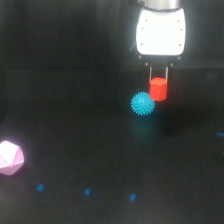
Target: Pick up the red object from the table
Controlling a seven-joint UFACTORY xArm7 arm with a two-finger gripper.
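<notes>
The red object (158, 89) is a small stubby red block right of centre in the exterior view. My gripper (158, 80) comes down from its white body, and its two thin light fingers (150, 74) clasp the block's upper sides, shut on it. The block appears to hang a little above the black table (100, 150), though the gap is hard to judge. A spiky blue ball (142, 103) lies just to the block's lower left, close to it or touching it.
A larger pink faceted polyhedron (10, 157) sits at the exterior view's left edge. Small blue marks (87, 191) dot the table along the front, and another blue mark (220, 134) lies at the right edge.
</notes>
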